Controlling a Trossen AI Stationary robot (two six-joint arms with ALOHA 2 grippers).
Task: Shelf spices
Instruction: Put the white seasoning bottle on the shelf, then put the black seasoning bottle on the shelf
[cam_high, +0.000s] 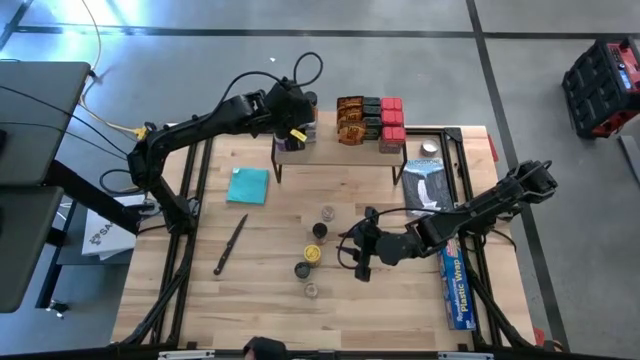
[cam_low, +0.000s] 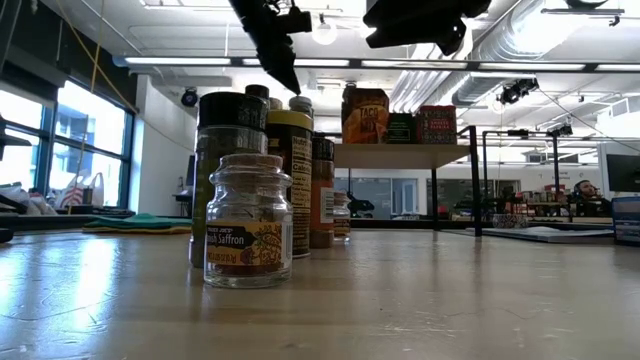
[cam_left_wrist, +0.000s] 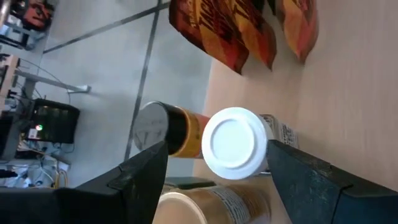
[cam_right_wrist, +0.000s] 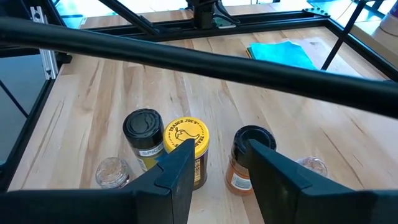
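Shelf (cam_high: 340, 150) at the far edge of the surface (cam_high: 260, 290) carries orange-brown packets (cam_high: 350, 118), red boxes (cam_high: 392, 122) and, at its left end, a white-lidded jar (cam_left_wrist: 233, 143) between the wide-spread fingers of the left end effector (cam_left_wrist: 214, 165), apparently not clamped. Five more jars (cam_high: 316, 256) stand mid-surface, among them a yellow-lidded jar (cam_right_wrist: 185, 138) and black-lidded jar (cam_right_wrist: 254, 140). Right end effector (cam_right_wrist: 214, 165) hovers above these, half open, empty.
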